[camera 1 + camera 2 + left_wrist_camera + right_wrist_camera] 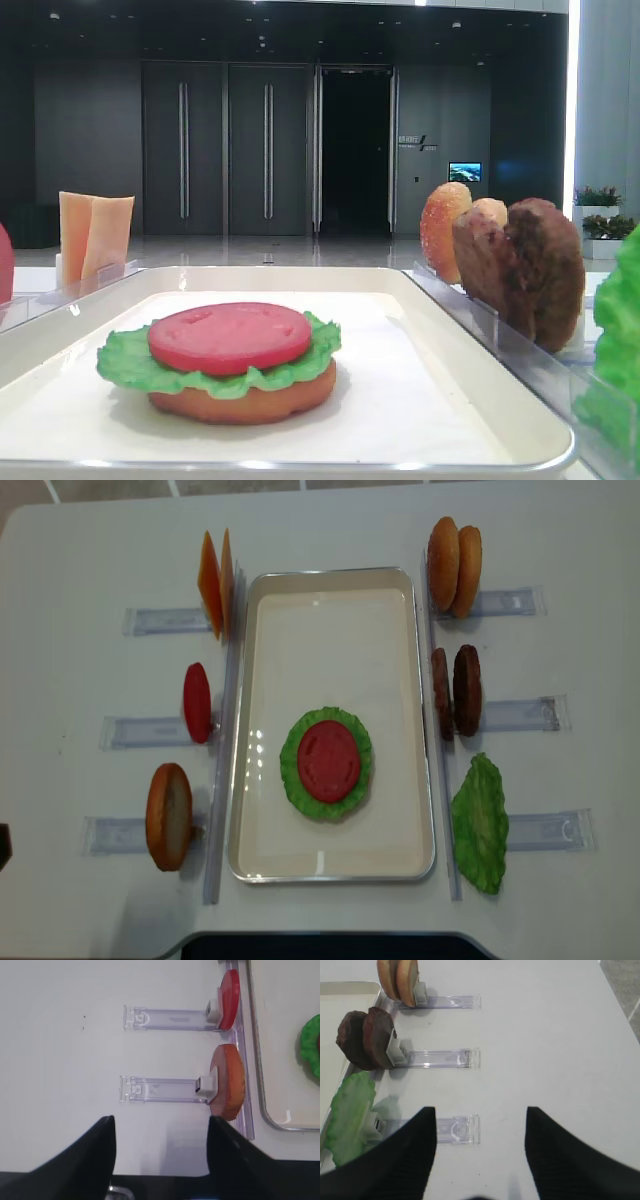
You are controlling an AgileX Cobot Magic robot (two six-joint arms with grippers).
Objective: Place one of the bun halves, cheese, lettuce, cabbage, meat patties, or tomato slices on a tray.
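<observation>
A tomato slice (329,760) lies flat on a ruffled lettuce leaf (293,770), which rests on a bun half (245,400); the stack sits on the white tray (330,865), a little toward 6 o'clock from its middle in the overhead view. At 9 o'clock of the tray, clear holders keep cheese slices (215,582), a second tomato slice (197,702) and a bun half (168,816) on edge. At 3 o'clock stand two more bun halves (454,565), two meat patties (456,691) and another lettuce leaf (480,824). All rest on the white bench (90,540). The left pincer (160,1132) is partly open with nothing between its dark fingers, above bare bench beside the bun's holder (157,1089). The right pincer (480,1125) is likewise spread and holds nothing, clear of the lettuce's holder (455,1130).
</observation>
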